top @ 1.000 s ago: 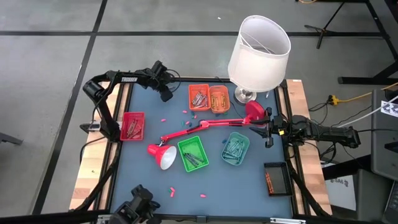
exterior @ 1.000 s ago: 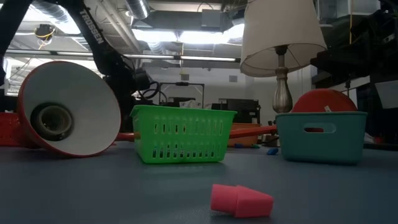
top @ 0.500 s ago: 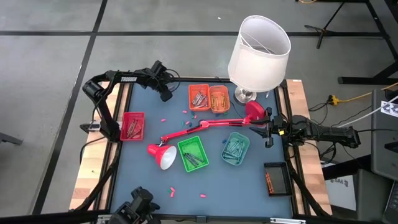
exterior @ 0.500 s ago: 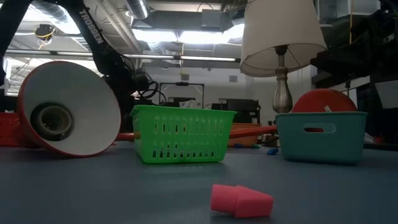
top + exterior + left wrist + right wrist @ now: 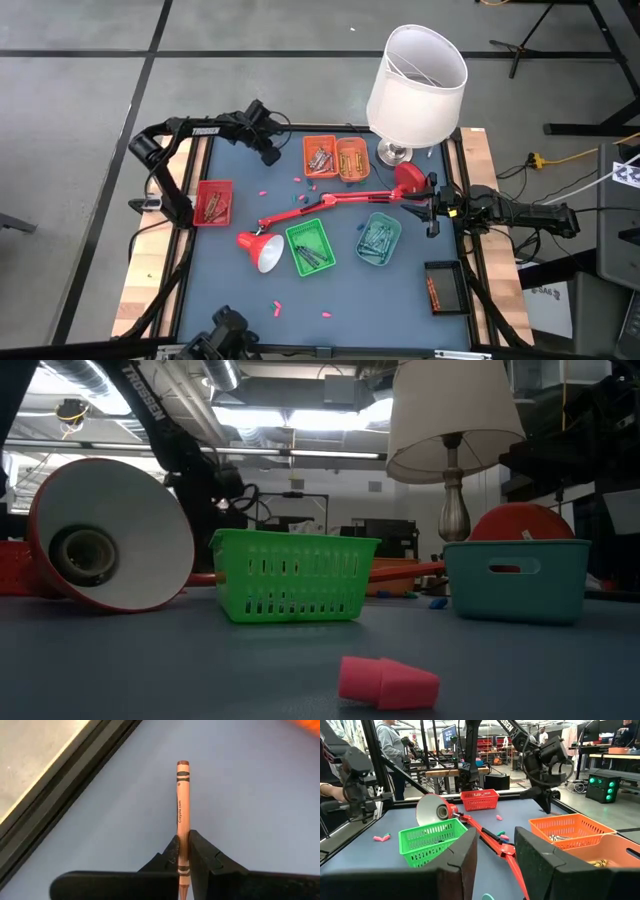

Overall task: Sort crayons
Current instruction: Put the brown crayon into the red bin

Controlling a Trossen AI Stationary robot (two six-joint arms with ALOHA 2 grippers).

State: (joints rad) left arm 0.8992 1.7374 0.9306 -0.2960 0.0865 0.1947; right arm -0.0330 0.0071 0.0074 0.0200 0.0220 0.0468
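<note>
My left gripper (image 5: 183, 852) is at the table's far left corner (image 5: 268, 152), slanting down, shut on a pale orange crayon (image 5: 183, 805). My right gripper (image 5: 432, 208) waits open at the table's right edge, level, with nothing between its fingers (image 5: 495, 857). More crayons lie in the red (image 5: 213, 202), orange (image 5: 320, 156), lighter orange (image 5: 352, 158), green (image 5: 309, 247) and teal (image 5: 379, 238) baskets. My left gripper pinches the crayon between its two fingers (image 5: 201, 854) near one wrapped end (image 5: 183, 839). The crayon runs along the fingers, and most of its length sticks out past their tips. Whether its free end (image 5: 183, 765) touches the blue table, I cannot tell.
A red desk lamp (image 5: 320, 207) lies across the table's middle, its shade (image 5: 110, 535) by the green basket. A white-shaded lamp (image 5: 417, 84) stands at the far right. A black tray (image 5: 443, 288) sits near right. Small pink pieces (image 5: 388, 682) lie loose near the front.
My left arm has shifted slightly at the far left corner and its wrist has rolled a little. The black device at the near left edge has also shifted slightly toward the front.
</note>
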